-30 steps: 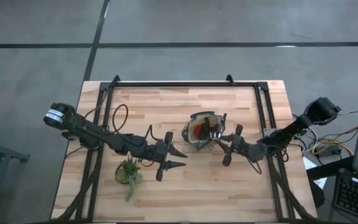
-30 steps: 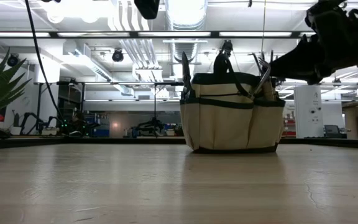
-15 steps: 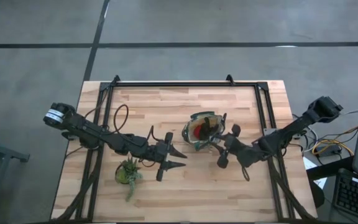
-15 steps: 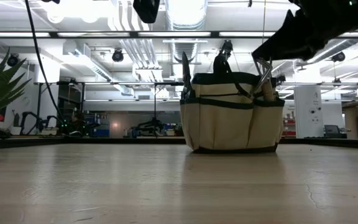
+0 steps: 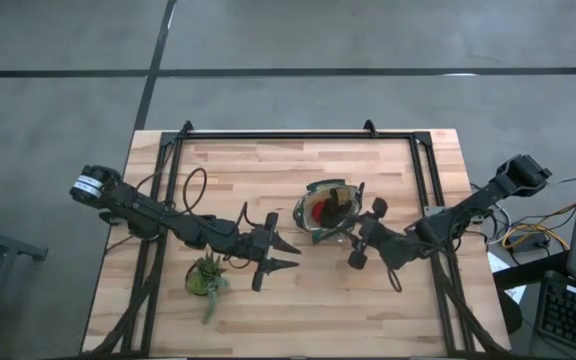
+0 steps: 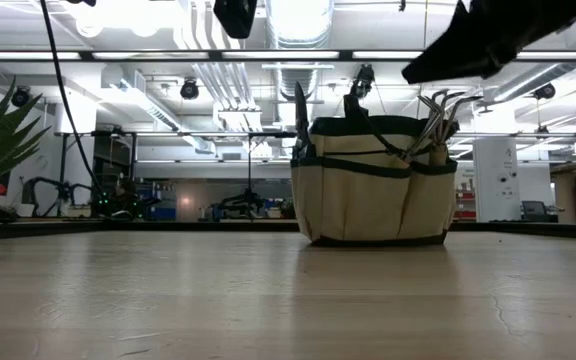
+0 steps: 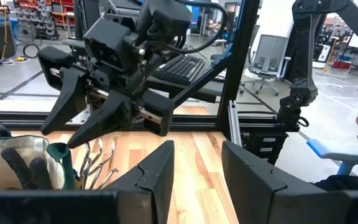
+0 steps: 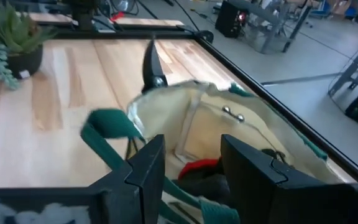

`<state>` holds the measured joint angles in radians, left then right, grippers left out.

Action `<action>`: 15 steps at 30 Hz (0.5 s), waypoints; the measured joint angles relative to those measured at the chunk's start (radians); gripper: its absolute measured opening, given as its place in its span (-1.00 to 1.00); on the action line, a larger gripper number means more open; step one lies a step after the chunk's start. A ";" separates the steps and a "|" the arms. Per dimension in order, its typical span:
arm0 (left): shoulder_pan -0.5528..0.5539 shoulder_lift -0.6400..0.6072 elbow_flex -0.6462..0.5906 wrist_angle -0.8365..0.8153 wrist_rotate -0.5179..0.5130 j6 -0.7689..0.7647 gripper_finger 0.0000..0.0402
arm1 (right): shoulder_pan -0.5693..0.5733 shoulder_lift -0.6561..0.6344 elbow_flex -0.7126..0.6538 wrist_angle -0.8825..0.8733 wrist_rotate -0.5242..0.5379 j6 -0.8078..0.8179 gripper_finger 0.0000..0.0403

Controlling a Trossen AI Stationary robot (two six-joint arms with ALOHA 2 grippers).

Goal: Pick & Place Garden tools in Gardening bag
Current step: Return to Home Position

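The tan and olive gardening bag (image 5: pixel 326 209) stands on its flat bottom at mid table. A pruner's blade (image 6: pixel 298 108) sticks up from one side pocket. Metal-pronged tools (image 6: pixel 436 112) lean out of the opposite side. A red-and-black glove (image 8: pixel 201 168) lies inside the bag. My right gripper (image 5: pixel 351 236) hovers open just beside and above the bag (image 8: pixel 241 134), nothing between its fingers (image 8: pixel 148 165). My left gripper (image 5: pixel 295 254) hangs open to the bag's near left, above the table, and touches nothing.
A small potted succulent (image 5: pixel 206 277) stands near the left gripper, toward the front edge. A black frame rail (image 5: pixel 298 135) runs along the far edge and down both sides. Bare wood lies in front of the bag and at the far left.
My right gripper has risen from the bag's rim beside the pronged tools and tipped toward level. It now hangs above the bag. The pronged tools stay leaning in the bag, their heads now showing clear of the gripper in the low view.
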<state>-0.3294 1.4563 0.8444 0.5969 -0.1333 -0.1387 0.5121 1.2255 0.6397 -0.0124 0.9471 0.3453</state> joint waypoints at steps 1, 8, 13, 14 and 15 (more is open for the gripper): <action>0.000 0.000 0.000 -0.002 0.000 0.000 -0.31 | 0.000 0.000 -0.008 0.000 0.004 0.009 -0.25; 0.000 0.000 0.000 -0.006 -0.061 0.004 -0.31 | 0.000 -0.019 -0.026 0.001 0.051 -0.010 -0.31; 0.006 0.001 0.000 -0.096 -0.252 -0.016 -0.33 | 0.000 -0.071 -0.028 -0.007 0.027 -0.010 -0.48; 0.010 0.001 0.000 -0.108 -0.253 -0.008 -0.35 | 0.000 -0.087 -0.032 -0.010 0.005 -0.013 -0.55; 0.014 0.000 0.000 -0.115 -0.252 0.009 -0.39 | 0.000 -0.106 -0.037 -0.010 -0.019 -0.017 -0.63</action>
<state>-0.3158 1.4567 0.8444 0.4815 -0.3852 -0.1294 0.5121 1.1195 0.6028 -0.0227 0.9276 0.3287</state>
